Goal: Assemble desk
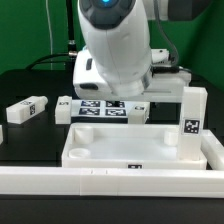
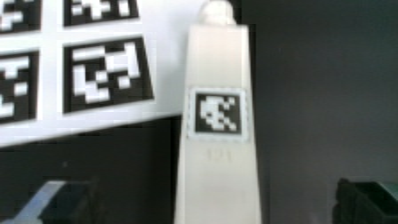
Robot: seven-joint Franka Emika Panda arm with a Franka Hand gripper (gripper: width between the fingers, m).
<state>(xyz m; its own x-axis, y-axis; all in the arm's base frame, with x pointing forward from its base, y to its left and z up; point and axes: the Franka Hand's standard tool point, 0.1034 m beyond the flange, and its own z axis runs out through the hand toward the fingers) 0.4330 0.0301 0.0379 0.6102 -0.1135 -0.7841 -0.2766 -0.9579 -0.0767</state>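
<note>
The black worktop stretched in front of a green backdrop, with the white robot arm hanging over its middle. Toward the front sat the white plastic tray-like tabletop with its raised rim. A white block standing leg, bearing a black-and-white square tag, stood upright in the tabletop's corner on the exterior view's right. A second white tagged block, the flat leg, lay on its side beyond the tabletop toward the exterior view's left, well apart from it. Behind the tabletop, under the arm, lay the flat white marker board. A long white rail ran along the tabletop's near side.

From the wrist, a long white tagged block with a small peg at one end, the leg below the wrist, lay on the dark worktop, partly over the marker board's edge. The jaws were spread wide, with one dark fingertip on each side of this leg. Bare worktop showed between each fingertip and the leg, so the jaws gripped and touched nothing.
</note>
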